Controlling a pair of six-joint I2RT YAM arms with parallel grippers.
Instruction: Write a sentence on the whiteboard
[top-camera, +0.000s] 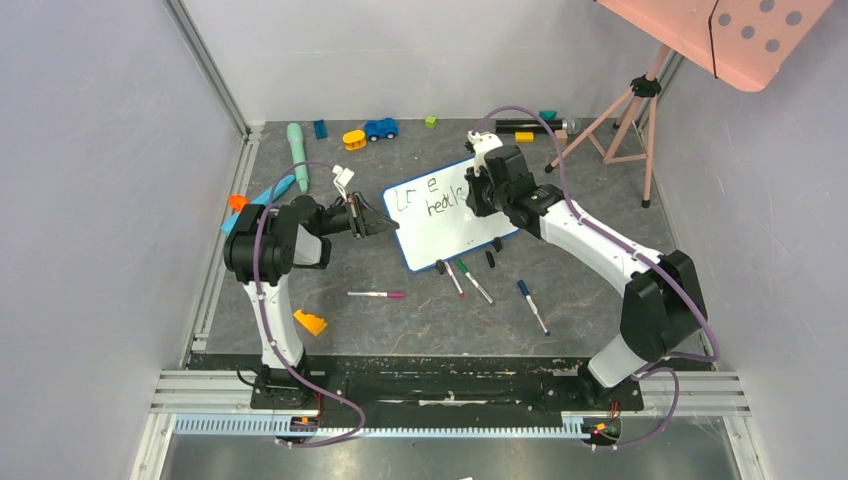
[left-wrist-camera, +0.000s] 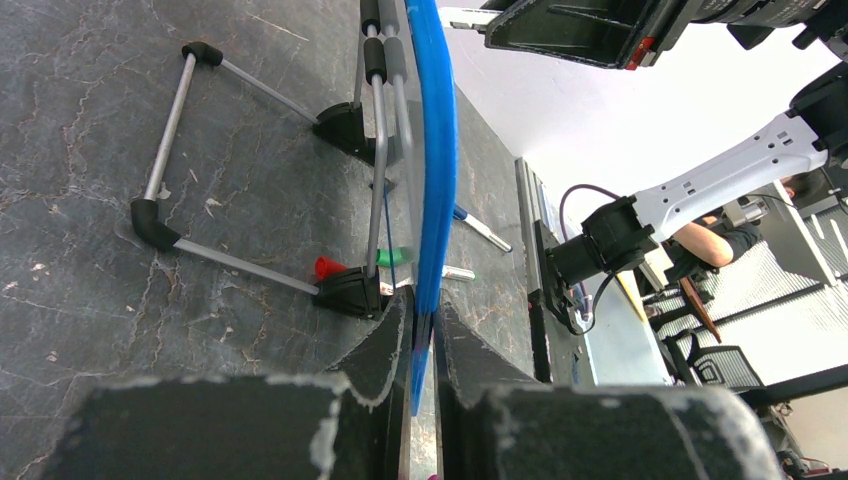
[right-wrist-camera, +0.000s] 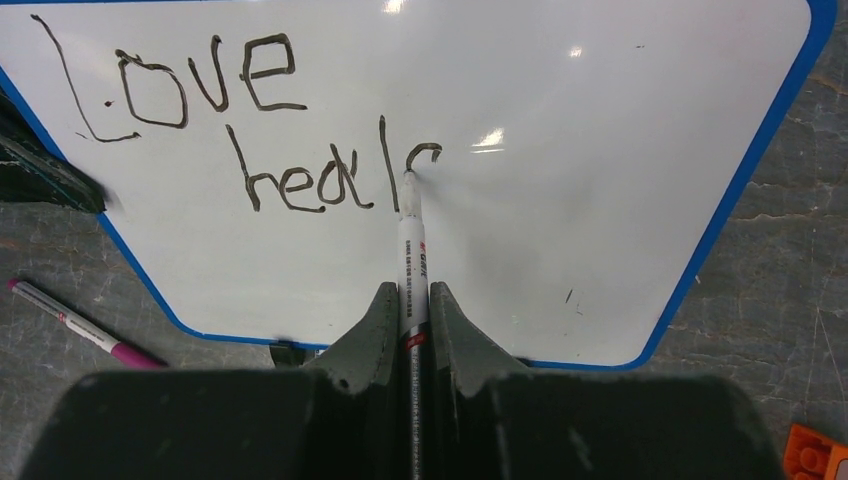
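The whiteboard (top-camera: 455, 215) stands mid-table between my two grippers, propped at a tilt on a wire stand (left-wrist-camera: 170, 130) with its black feet (left-wrist-camera: 350, 290) on the dark tabletop (top-camera: 400, 330). The sentence (right-wrist-camera: 250, 130) on it reads "Love" along the top, with "heal" a line lower and shifted right. After the "l" comes only the curved start of another letter. My right gripper (right-wrist-camera: 410, 310) is clamped on a marker (right-wrist-camera: 410, 250) that runs straight out between its fingers, and the tip touches the board at that unfinished curve. My left gripper (left-wrist-camera: 420, 330) is at the board's left edge with its fingers closed on the blue frame, one on each face of the board. Four loose pens lie on the tabletop in front of the board: a red one (top-camera: 452, 277) and a green one (top-camera: 475, 283) just beside its near edge, a blue one (top-camera: 532, 305) farther out to the right and a pink one (top-camera: 378, 295) out to the left. An orange wedge (top-camera: 310, 322) lies beyond the pink pen, well apart from the board. Behind the board, near the back wall, I can see a blue toy car (top-camera: 380, 128), a yellow brick (top-camera: 353, 139) and a teal tool (top-camera: 297, 155). A tripod (top-camera: 625, 110) stands behind the board to the right.
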